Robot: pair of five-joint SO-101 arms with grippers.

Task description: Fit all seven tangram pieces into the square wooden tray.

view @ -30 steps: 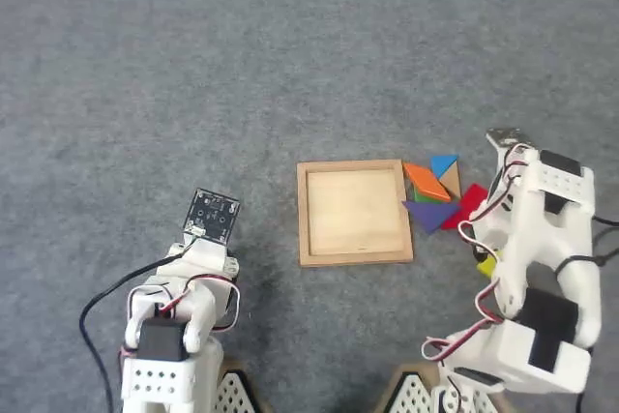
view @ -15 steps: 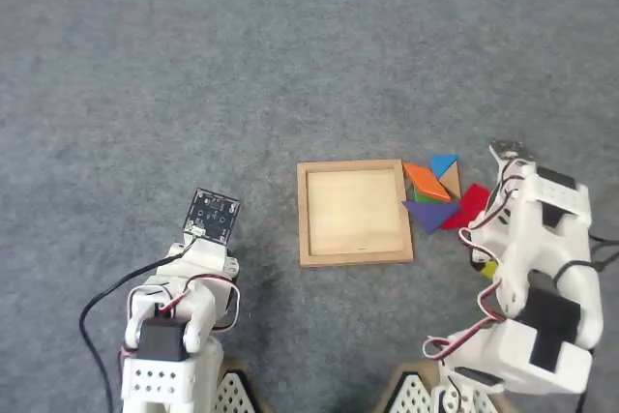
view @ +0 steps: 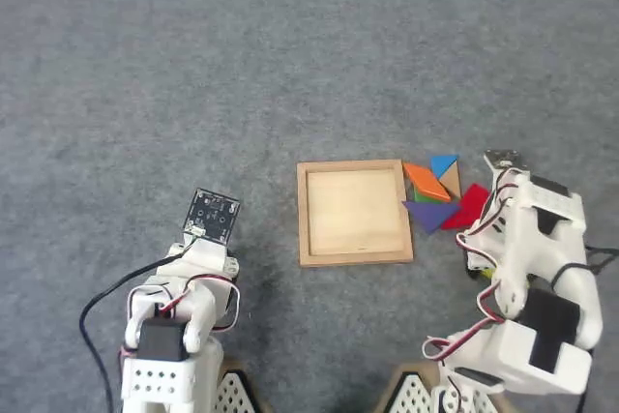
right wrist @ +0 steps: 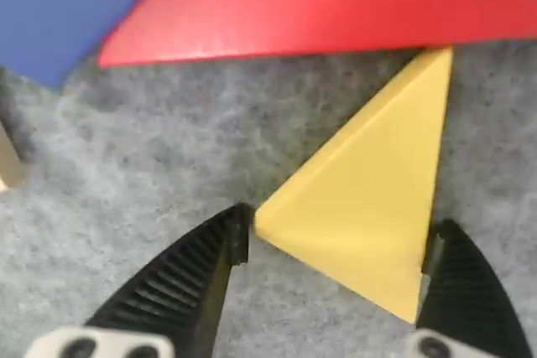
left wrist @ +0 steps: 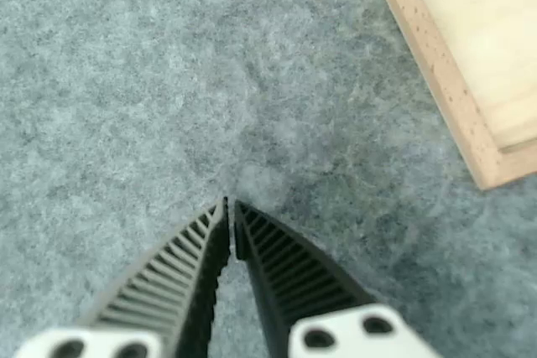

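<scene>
While the left arm has stayed folded at the near side of the table, the right arm has changed in the high view: compared with 1 second ago, its far end sits closer to its base and it leans more over the pieces. The tray lies between the 2 arms with nothing in it. Just beside its right edge lie an orange piece, a blue triangle, a purple triangle and a red triangle, packed together.

From the left wrist, the left gripper is closed on nothing, with its tips meeting just above the grey felt. A corner of the tray is near but apart from it.

From the right wrist comes a detail that the arm mostly hides from above: the right gripper is open, with 1 finger on each side of a yellow triangle. This triangle lies flat on the felt, and one corner almost touches the red triangle.
</scene>
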